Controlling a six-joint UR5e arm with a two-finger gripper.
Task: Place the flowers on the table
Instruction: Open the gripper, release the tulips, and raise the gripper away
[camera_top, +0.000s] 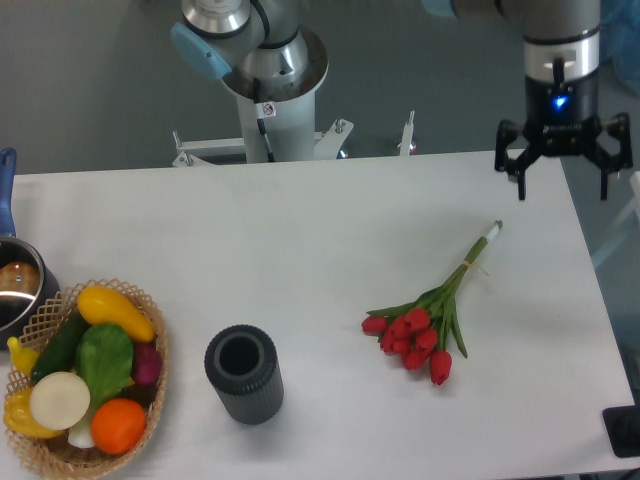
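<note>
Nearest on the left, a wicker basket (150, 390) sits at the near-left corner of the table (300, 240), filled with colourful vegetables: a yellow squash, a green pepper, an orange, a white onion and others. Just right of it stands a dark grey ribbed cylinder (243, 373), upright, its open top facing up. Further right, the flowers (425, 322) lie flat on the white surface, red tulip heads bunched toward the near side, thin green stems running up and right to a pale tied end pointing at the far-right corner. At the left edge, partly cut off, is a metal pot (15, 288) with a blue handle. Beyond the stem end, up over the far-right edge of the table, hangs the gripper (563, 160), its black fingers spread wide with nothing between them, a blue light glowing on the wrist above. It is well apart from the bunch. At the far side, behind the table, rises the arm's white base column (272, 110)
</note>
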